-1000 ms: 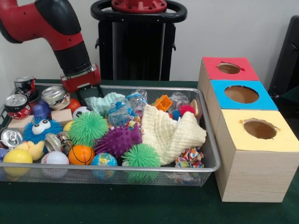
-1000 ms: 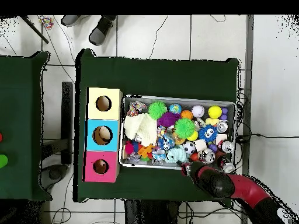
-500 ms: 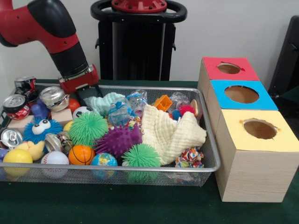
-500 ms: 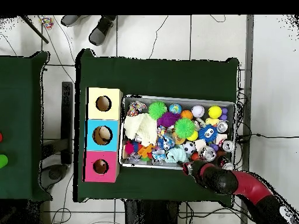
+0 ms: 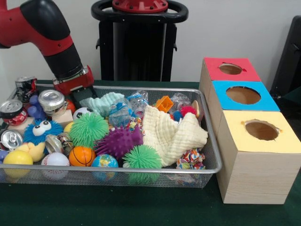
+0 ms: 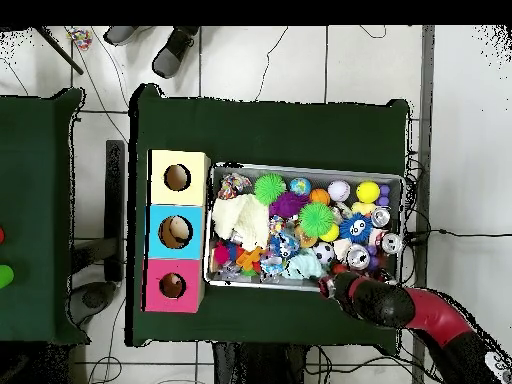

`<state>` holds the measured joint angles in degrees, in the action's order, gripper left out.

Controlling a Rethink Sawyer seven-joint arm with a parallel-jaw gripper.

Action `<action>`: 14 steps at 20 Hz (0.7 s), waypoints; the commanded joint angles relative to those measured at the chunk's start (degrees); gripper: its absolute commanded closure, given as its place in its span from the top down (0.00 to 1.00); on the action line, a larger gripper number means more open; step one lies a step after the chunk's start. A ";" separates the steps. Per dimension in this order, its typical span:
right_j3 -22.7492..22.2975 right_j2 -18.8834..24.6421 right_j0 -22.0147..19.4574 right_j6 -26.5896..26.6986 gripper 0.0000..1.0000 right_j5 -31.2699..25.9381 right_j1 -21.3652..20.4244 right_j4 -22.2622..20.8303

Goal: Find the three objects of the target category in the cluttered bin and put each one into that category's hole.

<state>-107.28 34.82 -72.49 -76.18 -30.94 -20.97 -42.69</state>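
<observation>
A wire bin point(image 5: 141, 170) holds mixed clutter. Several drink cans lie at its left end, among them a silver-topped can point(image 5: 51, 100) and a red can point(image 5: 10, 108). Balls sit along the front: a basketball ball point(image 5: 82, 156), a globe ball point(image 5: 104, 161) and a baseball point(image 5: 55, 160). Spiky green point(image 5: 88, 129) and purple point(image 5: 117, 141) toys and a cream cloth point(image 5: 174, 134) fill the middle. My gripper point(image 5: 83, 94) hangs low over the bin's back left rim, just right of the silver-topped can. In the overhead view the gripper point(image 6: 328, 287) sits at the bin's lower edge point(image 6: 305, 167).
Three boxes with round top holes stand in a row right of the bin: red point(image 5: 214, 66), blue point(image 5: 221, 101), yellow point(image 5: 240, 139). From above they are the yellow point(image 6: 160, 178), blue point(image 6: 158, 232) and red point(image 6: 155, 285) boxes left of the bin.
The arm has swung left along the bin's back rim. The silver-topped can and the red can beside it have shifted left with it.
</observation>
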 commanded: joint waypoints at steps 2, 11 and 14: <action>12.77 2.91 -2.75 20.03 1.00 -6.20 -2.15 -6.25; 13.78 3.92 -2.20 19.48 1.00 -6.71 -3.58 -8.23; 13.66 3.97 -2.27 19.13 1.00 -6.54 -3.48 -8.46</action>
<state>-105.04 36.10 -74.31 -75.37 -33.78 -21.83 -45.36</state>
